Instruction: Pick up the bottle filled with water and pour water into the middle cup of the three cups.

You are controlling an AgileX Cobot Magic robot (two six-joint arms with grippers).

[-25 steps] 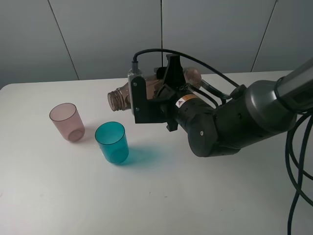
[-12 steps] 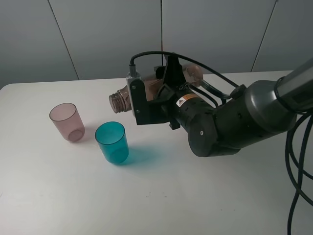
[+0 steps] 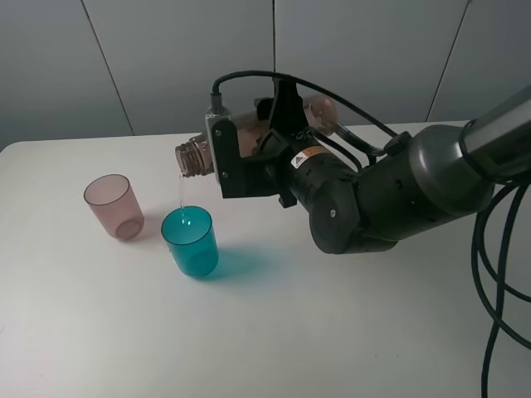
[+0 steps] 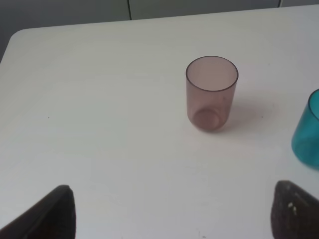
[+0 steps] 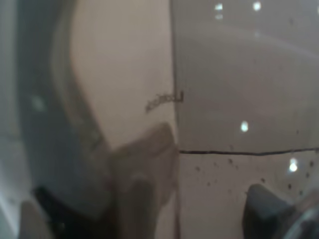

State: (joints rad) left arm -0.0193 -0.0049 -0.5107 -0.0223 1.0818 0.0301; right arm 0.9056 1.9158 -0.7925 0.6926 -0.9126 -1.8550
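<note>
Now that the bottle [image 3: 192, 156] has tipped further, its open mouth slightly higher and more to the left than half a second ago, a thin stream of water [image 3: 182, 192] falls from it into the teal cup [image 3: 190, 240], where no stream showed before. That cup stands on the bench [image 3: 348, 340] just below the mouth, with the pink cup [image 3: 114, 206] to its left. By my reading the pour has only begun, and what remains is keeping the stream inside the rim. The right jaws are pinching the bottle around its body, holding it almost level above the bench. The high view alone shows the stream, though no third cup appears there. The left wrist view adds the left jaws, spread wide and empty, facing the pink cup [image 4: 212, 92] and a sliver of the teal cup [image 4: 309, 132]. The right wrist view gives only a blurred close-up of the bottle's wall [image 5: 119, 99], with neither stream nor cup.
</note>
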